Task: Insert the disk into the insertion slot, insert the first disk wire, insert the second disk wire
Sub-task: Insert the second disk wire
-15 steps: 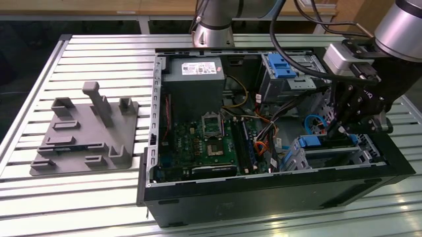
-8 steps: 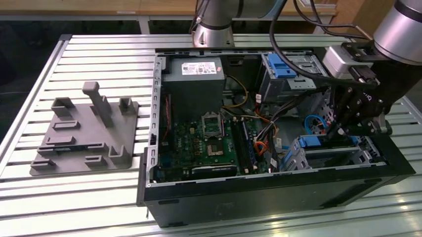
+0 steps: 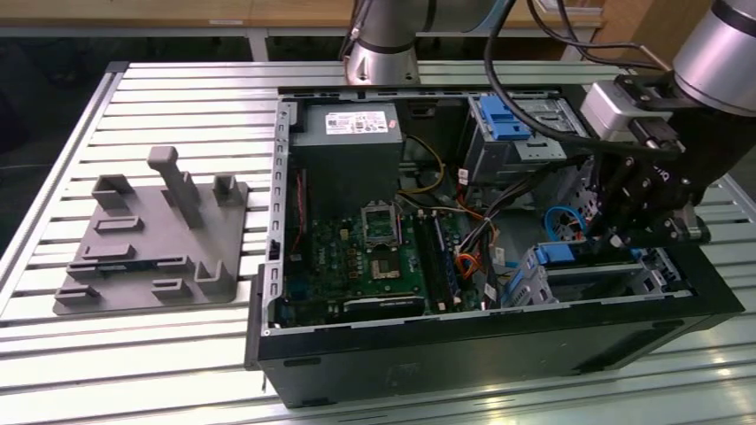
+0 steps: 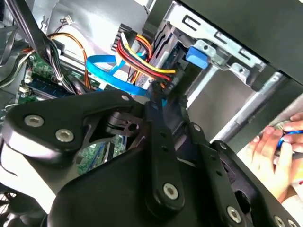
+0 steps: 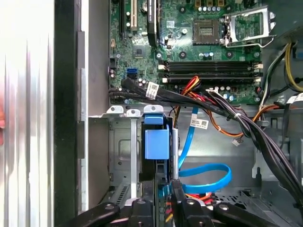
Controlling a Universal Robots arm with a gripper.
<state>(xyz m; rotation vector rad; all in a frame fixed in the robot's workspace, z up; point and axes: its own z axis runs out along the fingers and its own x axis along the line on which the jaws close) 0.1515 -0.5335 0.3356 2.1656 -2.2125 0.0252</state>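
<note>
The disk (image 3: 555,257), in its blue carrier, sits inside the insertion slot (image 3: 664,276), the grey cage at the case's front right in the exterior view. Its blue tab (image 5: 156,142) shows in the first wrist view. My gripper (image 3: 614,239) hangs low at the disk's rear end. The fingers (image 4: 156,123) stand close together on the plug end of the second disk wire, beside the first disk wire (image 4: 142,59), the red, yellow and black bundle. The second disk wire (image 5: 208,174), a light-blue flat cable, loops beside the gripper (image 5: 166,198), and its end is hidden between the fingers.
The open case holds a motherboard (image 3: 378,257), a power supply (image 3: 349,124) and thick black cable bundles (image 5: 246,123) crossing near the cage. A second bay with a blue latch (image 3: 502,115) stands at the back. A grey fixture plate (image 3: 154,239) lies beside the case. A person's hand (image 4: 274,151) is outside it.
</note>
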